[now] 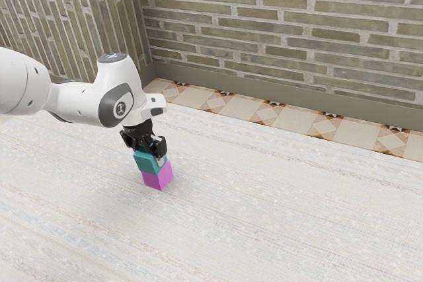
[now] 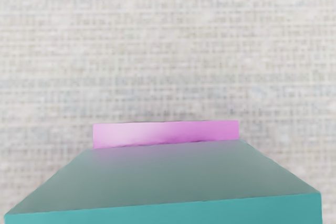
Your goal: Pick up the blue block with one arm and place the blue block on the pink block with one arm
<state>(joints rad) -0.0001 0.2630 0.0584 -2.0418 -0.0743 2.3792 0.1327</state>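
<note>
Exterior view: the blue block (image 1: 147,162), more teal than blue in colour, stands on top of the pink block (image 1: 157,176) left of the frame's centre, on the pale woven surface (image 1: 264,216). The blue block looks about as tall as it is wide, so no long axis can be made out. It sits flat and upright, with one vertical corner turned toward the lower right of the frame, much as the pink block's corner is. It appears set a little toward the frame's left on the pink block rather than squarely over it. The white arm (image 1: 79,100) comes in from the left edge and bends down over the stack. Its black tool (image 1: 147,146) points straight down, and its two fingers, a block's width apart, lie against opposite sides of the blue block's upper part, gripping it. They stay clear of the pink block. Behind the surface, a strip of patterned floor tiles (image 1: 297,120) runs along a brick wall (image 1: 284,24). Wrist view: the blue block (image 2: 168,182) lies just under the hand as a broad flat side face with a brighter strip of its top face at the bottom of the frame. A narrow band of the pink block (image 2: 165,132) shows past its far edge, with the surface (image 2: 168,51) beyond.
</note>
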